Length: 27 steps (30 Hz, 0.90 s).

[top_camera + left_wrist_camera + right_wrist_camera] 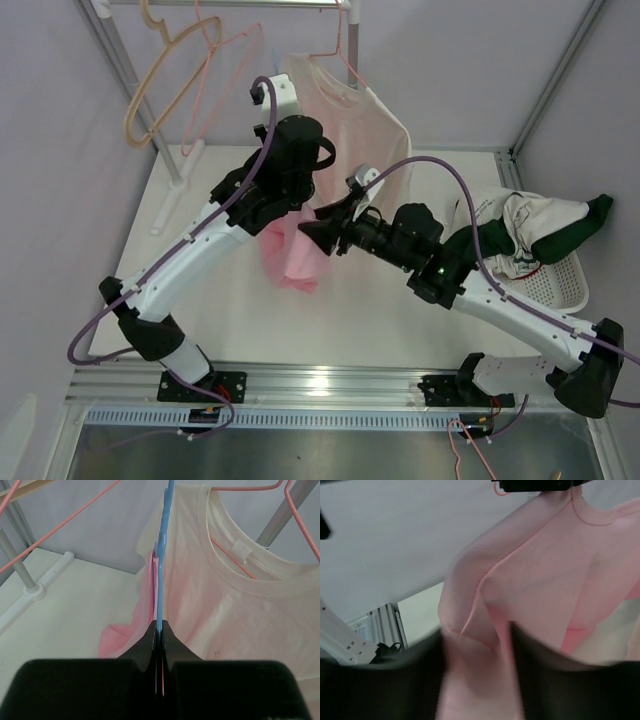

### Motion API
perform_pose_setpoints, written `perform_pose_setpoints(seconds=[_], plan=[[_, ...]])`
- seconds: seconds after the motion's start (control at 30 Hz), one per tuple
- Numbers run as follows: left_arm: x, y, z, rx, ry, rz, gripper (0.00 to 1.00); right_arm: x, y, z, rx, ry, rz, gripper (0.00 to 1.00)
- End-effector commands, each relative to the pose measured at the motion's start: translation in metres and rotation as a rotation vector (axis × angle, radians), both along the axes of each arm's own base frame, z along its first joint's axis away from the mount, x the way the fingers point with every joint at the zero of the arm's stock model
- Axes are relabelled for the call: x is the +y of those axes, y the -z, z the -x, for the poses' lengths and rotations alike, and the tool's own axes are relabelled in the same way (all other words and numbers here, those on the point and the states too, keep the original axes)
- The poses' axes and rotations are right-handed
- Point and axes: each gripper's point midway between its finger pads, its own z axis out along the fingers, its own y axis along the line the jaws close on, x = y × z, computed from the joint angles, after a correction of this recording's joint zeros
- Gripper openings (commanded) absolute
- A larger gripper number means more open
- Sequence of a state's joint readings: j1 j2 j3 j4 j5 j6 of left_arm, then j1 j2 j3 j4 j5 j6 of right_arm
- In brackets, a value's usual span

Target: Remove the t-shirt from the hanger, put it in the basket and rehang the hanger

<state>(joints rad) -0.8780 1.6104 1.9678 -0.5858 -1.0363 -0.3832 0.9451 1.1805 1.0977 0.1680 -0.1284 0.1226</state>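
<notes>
A pink t-shirt (295, 255) hangs on a thin blue hanger (161, 555) above the table's middle. My left gripper (289, 133) is shut on the hanger's lower part; in the left wrist view the jaws (161, 630) pinch the blue strip, with pink cloth (120, 635) hanging to their left. My right gripper (320, 235) reaches in from the right and is closing on a bunched fold of the pink t-shirt (545, 565); in the right wrist view the cloth fills the gap between its blurred fingers (477, 652). Most of the hanger is hidden by my arm in the top view.
A cream t-shirt (350, 110) hangs on a pink hanger (240, 487) on the rack behind. Empty hangers (175, 70) hang at the left by the rack post (120, 60). A white basket (565, 290) with a white and green garment (530, 230) stands at the right.
</notes>
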Motion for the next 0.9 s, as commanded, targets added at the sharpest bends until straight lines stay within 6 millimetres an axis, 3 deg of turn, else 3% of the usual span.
perform_pose_setpoints(seconds=[0.0,0.1,0.27,0.3,0.33,0.4,0.43,0.6,0.87], plan=[[0.010,-0.025,0.012,-0.071,0.000,0.112,0.01,0.009,-0.015,-0.011,-0.007,0.015,-0.037,0.00],[0.012,-0.033,0.010,-0.105,-0.022,0.105,0.01,0.011,-0.009,-0.004,0.012,0.002,-0.006,0.00],[0.015,-0.049,-0.005,-0.197,-0.068,0.036,0.01,-0.010,-0.009,0.021,0.045,0.016,0.000,0.00],[0.012,-0.042,-0.012,-0.183,-0.067,0.013,0.01,-0.015,-0.003,0.026,0.060,0.018,0.025,0.00],[0.012,-0.038,-0.021,-0.176,-0.059,0.032,0.01,-0.024,-0.015,0.036,0.044,0.019,-0.001,0.00],[0.016,-0.040,-0.029,-0.149,-0.059,0.035,0.01,-0.033,0.002,0.049,0.077,0.038,0.053,0.00],[0.018,-0.034,-0.038,-0.136,-0.080,0.022,0.01,-0.043,-0.003,0.056,0.082,0.045,0.033,0.00],[0.029,-0.056,-0.050,-0.195,-0.119,0.002,0.01,-0.063,0.040,0.073,0.181,0.062,0.075,0.00],[0.041,-0.088,-0.058,-0.238,-0.139,-0.018,0.01,-0.078,0.083,0.090,0.280,0.059,0.082,0.00]])
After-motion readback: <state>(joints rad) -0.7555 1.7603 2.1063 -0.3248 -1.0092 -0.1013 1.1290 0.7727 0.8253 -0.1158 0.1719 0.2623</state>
